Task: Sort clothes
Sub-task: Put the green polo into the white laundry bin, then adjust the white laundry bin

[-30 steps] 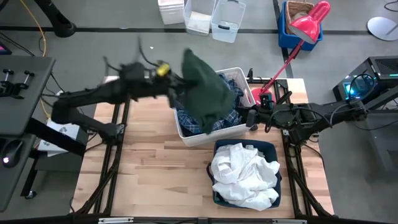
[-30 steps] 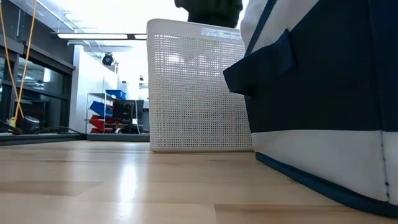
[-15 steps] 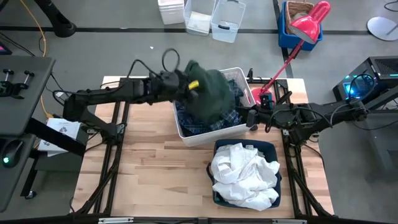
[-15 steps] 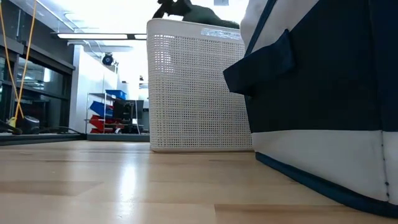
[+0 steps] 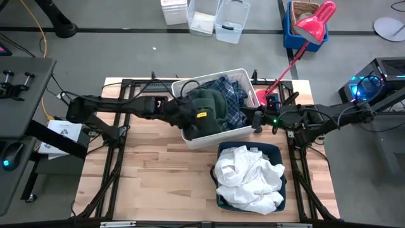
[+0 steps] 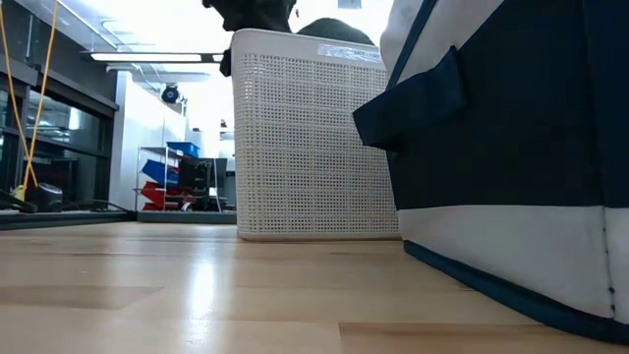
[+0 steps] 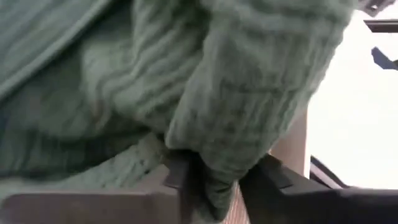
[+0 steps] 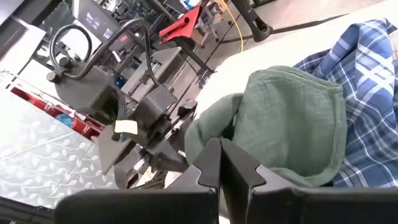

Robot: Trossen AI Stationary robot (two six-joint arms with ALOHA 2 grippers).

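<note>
The dark green knitted garment [image 5: 210, 106] lies in the white perforated plastic bin [image 5: 215, 135] atop the blue plaid shirt [image 5: 235, 95], left gripper [image 5: 190, 114] letting go of it. White clothes [image 5: 247, 177] fill the navy fabric bin [image 5: 282, 152]; sorting looks nearly done. Right gripper [image 5: 258, 120] waits closed beside the bin.

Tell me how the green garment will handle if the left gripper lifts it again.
The green garment would likely droop, since it lies slumped in folds over the white bin. Its ribbed weave looks grippy, so slipping seems unlikely.
</note>
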